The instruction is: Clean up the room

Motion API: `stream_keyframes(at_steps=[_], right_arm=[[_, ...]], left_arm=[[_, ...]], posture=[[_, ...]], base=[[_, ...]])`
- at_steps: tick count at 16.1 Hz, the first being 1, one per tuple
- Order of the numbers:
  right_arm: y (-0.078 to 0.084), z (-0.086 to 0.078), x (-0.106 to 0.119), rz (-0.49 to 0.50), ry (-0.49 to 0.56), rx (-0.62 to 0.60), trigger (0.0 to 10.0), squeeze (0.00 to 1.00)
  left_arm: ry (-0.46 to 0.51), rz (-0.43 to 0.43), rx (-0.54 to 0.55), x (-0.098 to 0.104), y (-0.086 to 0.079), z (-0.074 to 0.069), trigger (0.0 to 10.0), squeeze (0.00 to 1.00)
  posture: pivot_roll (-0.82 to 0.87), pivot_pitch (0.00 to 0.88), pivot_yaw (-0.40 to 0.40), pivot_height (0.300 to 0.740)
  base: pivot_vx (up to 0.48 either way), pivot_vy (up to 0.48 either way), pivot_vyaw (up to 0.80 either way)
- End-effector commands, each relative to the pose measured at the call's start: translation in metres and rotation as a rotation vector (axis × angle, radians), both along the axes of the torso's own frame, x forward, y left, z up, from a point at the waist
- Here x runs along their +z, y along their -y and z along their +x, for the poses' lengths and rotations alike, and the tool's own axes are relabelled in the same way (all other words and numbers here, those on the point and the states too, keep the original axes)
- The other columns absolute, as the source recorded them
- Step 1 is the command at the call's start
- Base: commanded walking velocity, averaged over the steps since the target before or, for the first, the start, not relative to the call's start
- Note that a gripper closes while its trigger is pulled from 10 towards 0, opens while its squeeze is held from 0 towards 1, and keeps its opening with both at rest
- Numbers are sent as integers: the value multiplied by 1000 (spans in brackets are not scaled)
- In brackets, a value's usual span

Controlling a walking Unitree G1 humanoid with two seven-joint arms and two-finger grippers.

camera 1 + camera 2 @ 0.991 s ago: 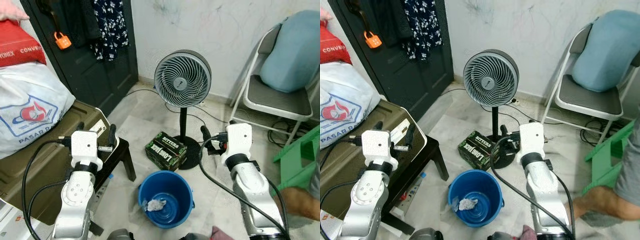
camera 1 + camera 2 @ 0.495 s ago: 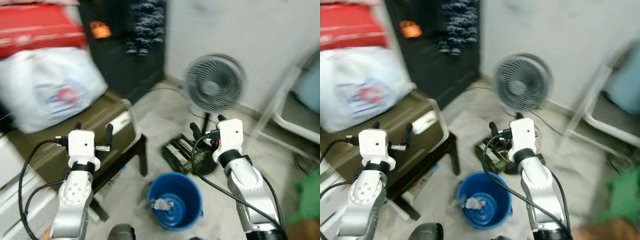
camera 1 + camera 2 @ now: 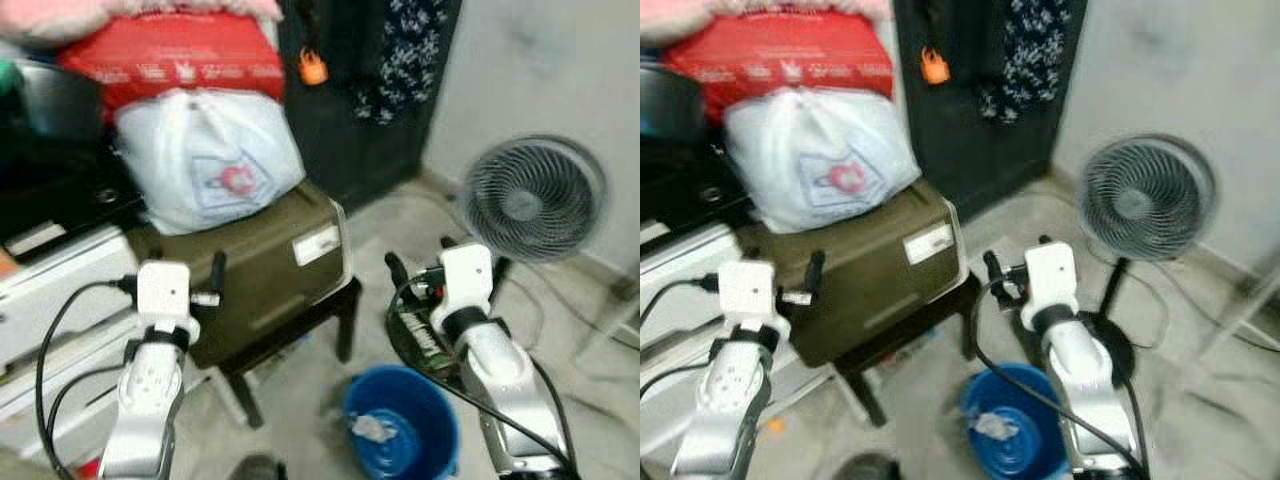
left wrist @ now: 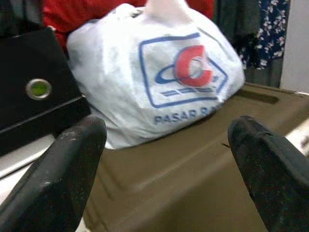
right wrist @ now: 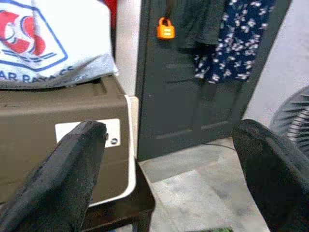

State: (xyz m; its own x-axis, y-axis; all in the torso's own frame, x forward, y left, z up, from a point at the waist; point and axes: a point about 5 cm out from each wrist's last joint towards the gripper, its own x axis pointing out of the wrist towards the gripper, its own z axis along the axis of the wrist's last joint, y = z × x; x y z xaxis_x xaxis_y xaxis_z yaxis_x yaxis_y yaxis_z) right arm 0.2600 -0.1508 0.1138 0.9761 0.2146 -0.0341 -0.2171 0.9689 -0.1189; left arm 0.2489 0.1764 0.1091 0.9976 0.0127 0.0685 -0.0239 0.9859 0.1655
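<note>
A blue bucket point(image 3: 405, 428) stands on the floor in front of me with a crumpled white wad point(image 3: 368, 428) inside. My left gripper point(image 3: 190, 265) is raised at chest height, open and holding nothing, facing a white plastic bag point(image 4: 154, 72) on an olive storage box point(image 4: 193, 179). My right gripper point(image 3: 420, 255) is raised above and behind the bucket, open and holding nothing. In the right wrist view its fingers point(image 5: 72, 174) spread wide before a dark door point(image 5: 193, 82).
The olive box point(image 3: 260, 265) rests on a black stool point(image 3: 300, 330) at the left, with a red bag point(image 3: 170, 55) stacked above the white one. A standing fan point(image 3: 535, 195) is at the right. An orange padlock point(image 3: 313, 68) and floral cloth point(image 3: 410, 50) hang on the door.
The camera has swung left: the fan and bucket now sit further right, the chair and green stool have left view, and the stacked bags fill the left. Both arms have swung with the camera.
</note>
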Motion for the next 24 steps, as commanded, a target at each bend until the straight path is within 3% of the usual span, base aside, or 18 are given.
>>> stream_keyframes(at_steps=[1,24], right_arm=[[-2,1,3,6,6,10,10000,0],[-6,9,6,-15,20,29,10000,0]], left_arm=[[1,7,-5,2,-1,0,10000,0],[12,37,55,4,-6,1,10000,0]], posture=[[-90,0,14,740],[-81,17,5,740]], base=[[0,0,800],[0,0,800]])
